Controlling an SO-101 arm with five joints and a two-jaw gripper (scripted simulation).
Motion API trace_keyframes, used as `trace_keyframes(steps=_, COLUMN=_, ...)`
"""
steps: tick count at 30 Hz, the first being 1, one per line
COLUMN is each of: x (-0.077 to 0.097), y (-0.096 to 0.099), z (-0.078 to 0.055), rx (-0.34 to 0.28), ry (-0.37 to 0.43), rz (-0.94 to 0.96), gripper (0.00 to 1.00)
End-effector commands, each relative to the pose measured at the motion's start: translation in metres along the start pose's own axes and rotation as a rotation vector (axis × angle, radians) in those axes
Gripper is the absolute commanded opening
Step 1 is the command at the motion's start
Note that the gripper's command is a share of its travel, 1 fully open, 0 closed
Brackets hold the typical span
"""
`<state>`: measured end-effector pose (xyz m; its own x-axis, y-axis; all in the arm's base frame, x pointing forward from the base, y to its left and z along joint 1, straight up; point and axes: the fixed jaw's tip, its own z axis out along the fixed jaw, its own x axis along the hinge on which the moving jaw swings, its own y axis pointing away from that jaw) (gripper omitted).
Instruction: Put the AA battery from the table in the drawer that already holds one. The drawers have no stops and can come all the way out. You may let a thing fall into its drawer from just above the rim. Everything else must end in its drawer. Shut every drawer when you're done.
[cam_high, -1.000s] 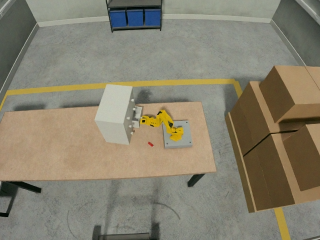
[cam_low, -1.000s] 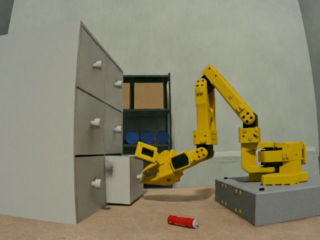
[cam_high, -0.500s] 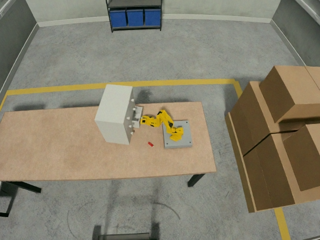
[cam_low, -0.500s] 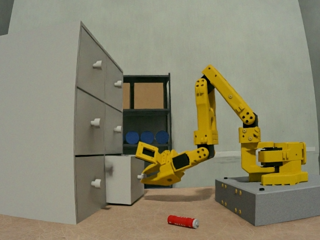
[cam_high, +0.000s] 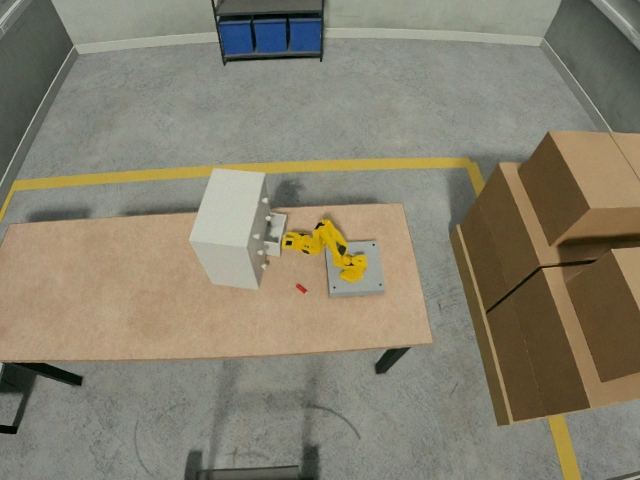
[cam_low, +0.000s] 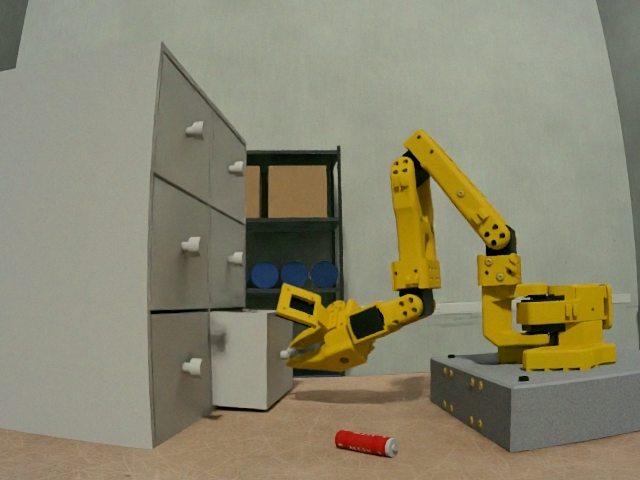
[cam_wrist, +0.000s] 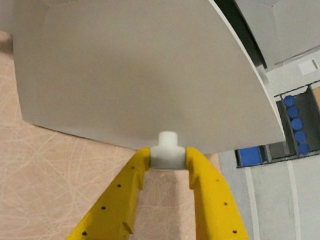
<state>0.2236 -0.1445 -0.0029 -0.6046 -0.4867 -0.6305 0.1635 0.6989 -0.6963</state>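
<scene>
A white drawer cabinet (cam_high: 227, 227) (cam_low: 77, 232) stands on the table. Its bottom far drawer (cam_high: 275, 235) (cam_low: 248, 356) (cam_wrist: 134, 60) is pulled partway out. My gripper (cam_high: 285, 241) (cam_low: 294, 353) (cam_wrist: 167, 160) is shut on that drawer's white knob (cam_low: 284, 353) (cam_wrist: 167, 148). The other drawers are shut. A red AA battery (cam_high: 301, 288) (cam_low: 366, 442) lies on the table in front of the arm's grey base (cam_high: 361, 286) (cam_low: 542, 408), apart from the gripper. The inside of the open drawer is partly visible in the top view, though small.
The table (cam_high: 103, 299) extends far to the left of the cabinet. Stacked cardboard boxes (cam_high: 563, 268) stand on the floor to the right. A dark shelf (cam_high: 268, 28) (cam_low: 294, 227) with blue bins stands at the back wall.
</scene>
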Motion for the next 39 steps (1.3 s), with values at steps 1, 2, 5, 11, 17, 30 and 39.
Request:
trace_keyframes(steps=1, x=0.0024, y=-0.0018, z=-0.0039, rx=0.007, ry=0.008, rz=0.002, gripper=0.0)
trace_keyframes(steps=2, x=0.0027, y=-0.0018, z=-0.0044, rx=0.008, ry=0.009, rz=0.002, gripper=0.0)
trace_keyframes(steps=5, x=0.003, y=-0.0018, z=-0.0049, rx=0.009, ry=0.009, rz=0.003, gripper=0.0)
trace_keyframes(steps=11, x=0.0035, y=-0.0019, z=-0.0058, rx=0.01, ry=0.01, rz=0.003, gripper=0.0)
trace_keyframes(steps=17, x=0.0035, y=-0.0019, z=-0.0058, rx=0.01, ry=0.01, rz=0.003, gripper=0.0)
trace_keyframes(steps=30, x=0.0049, y=-0.002, z=-0.0081, rx=0.013, ry=0.014, rz=0.005, gripper=0.0)
trace_keyframes(steps=39, x=0.0061, y=-0.0021, z=-0.0101, rx=0.015, ry=0.016, rz=0.006, gripper=0.0)
